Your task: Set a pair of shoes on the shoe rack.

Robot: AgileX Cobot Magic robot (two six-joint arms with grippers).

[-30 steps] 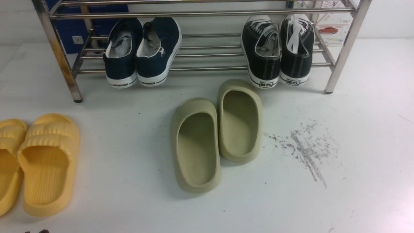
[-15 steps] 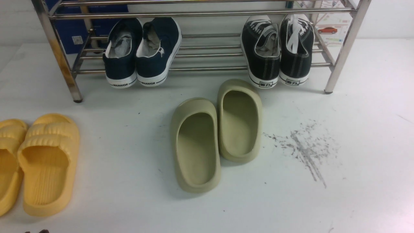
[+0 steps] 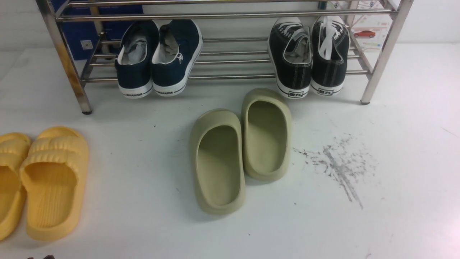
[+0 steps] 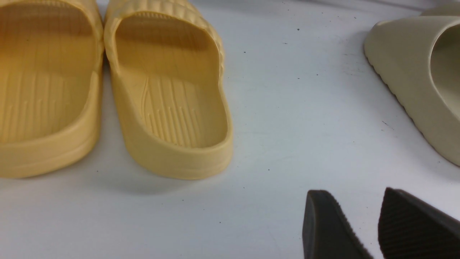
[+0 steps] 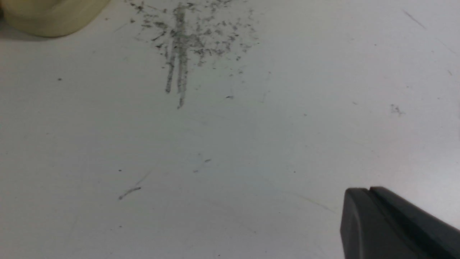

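The pair of shoes [image 3: 309, 57], two black canvas sneakers with white laces and soles, rests side by side on the right end of the shoe rack's [image 3: 230, 76] lower rods, heels toward me and hanging a little over the front rod. In the left wrist view my left gripper [image 4: 354, 192] hovers open and empty over the white floor, beside the yellow slippers [image 4: 169, 90]. My right gripper [image 5: 368, 189] is shut with nothing in it, its fingers pressed together above bare floor near a grey scuff mark [image 5: 183, 46]. Both grippers are far from the sneakers.
A navy canvas pair [image 3: 158, 57] sits on the rack's left part. Olive-green slippers [image 3: 240, 151] lie on the floor in front of the rack, and yellow slippers [image 3: 46, 180] at the left edge. The rack's steel legs [image 3: 381, 61] stand at both ends.
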